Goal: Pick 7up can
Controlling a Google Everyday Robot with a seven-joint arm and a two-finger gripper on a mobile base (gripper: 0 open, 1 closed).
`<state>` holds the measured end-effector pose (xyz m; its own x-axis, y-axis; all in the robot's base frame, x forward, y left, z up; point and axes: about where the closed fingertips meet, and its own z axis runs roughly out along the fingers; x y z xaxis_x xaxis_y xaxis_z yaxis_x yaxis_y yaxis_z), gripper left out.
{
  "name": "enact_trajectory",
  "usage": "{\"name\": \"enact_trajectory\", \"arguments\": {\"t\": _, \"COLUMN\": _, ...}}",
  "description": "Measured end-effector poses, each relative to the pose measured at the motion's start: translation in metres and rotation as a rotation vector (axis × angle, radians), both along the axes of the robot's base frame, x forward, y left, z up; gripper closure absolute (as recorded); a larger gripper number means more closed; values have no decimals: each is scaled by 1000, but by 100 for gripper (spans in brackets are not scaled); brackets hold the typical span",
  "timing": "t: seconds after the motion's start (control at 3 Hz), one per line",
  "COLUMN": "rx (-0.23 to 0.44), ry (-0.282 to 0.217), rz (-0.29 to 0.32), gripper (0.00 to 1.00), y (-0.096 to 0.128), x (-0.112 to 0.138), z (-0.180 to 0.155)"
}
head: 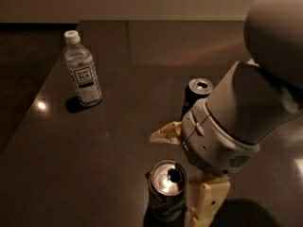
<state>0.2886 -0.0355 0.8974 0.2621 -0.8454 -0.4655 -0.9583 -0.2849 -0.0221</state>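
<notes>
The 7up can (165, 195) stands upright at the bottom centre of the dark table, with a dark patterned body and a bright silver opened top. My gripper (186, 170) hangs just right of and above it, open. One cream finger (164, 134) points left above the can. The other finger (208, 203) reaches down close beside the can's right side. Neither finger visibly grips the can. My arm's large grey wrist (227, 126) hides the table to the right.
A dark can (196, 95) stands upright behind the gripper, partly hidden by the wrist. A clear tea bottle with a white cap (83, 71) stands at the far left. The table's left edge (45, 91) runs diagonally, with dark floor beyond.
</notes>
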Motion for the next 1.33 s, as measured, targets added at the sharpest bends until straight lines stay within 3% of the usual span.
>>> {"name": "enact_trajectory", "arguments": {"t": 0.67, "rx": 10, "ry": 21, "rz": 3, "gripper": 60, "y": 6, "x": -6, "z": 1}}
{"name": "enact_trajectory", "arguments": {"t": 1.0, "rx": 23, "ry": 20, "rz": -24, "gripper": 84, "y": 3, "x": 1, "z": 20}}
{"name": "enact_trajectory", "arguments": {"t": 1.33, "rx": 48, "ry": 18, "rz": -54, "gripper": 100, "y": 0, "x": 14, "z": 50}}
